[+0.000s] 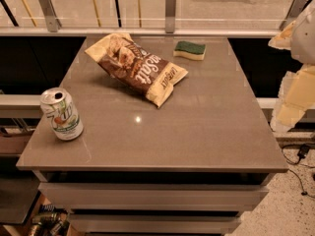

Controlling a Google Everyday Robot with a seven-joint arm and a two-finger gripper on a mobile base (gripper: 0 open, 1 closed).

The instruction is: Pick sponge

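The sponge (190, 49) lies flat at the far side of the grey table (206, 132), right of centre. It has a dark green top over a pale yellow base. My gripper (290, 107) hangs with the pale arm at the right edge of the view, off the table's right side. It is well to the right of the sponge and nearer the camera, touching nothing.
A brown and cream chip bag (138, 65) lies just left of the sponge. A green and white soda can (61, 114) stands near the table's left front corner. A glass railing (170, 9) runs behind the table. Cables (300, 156) lie on the floor at right.
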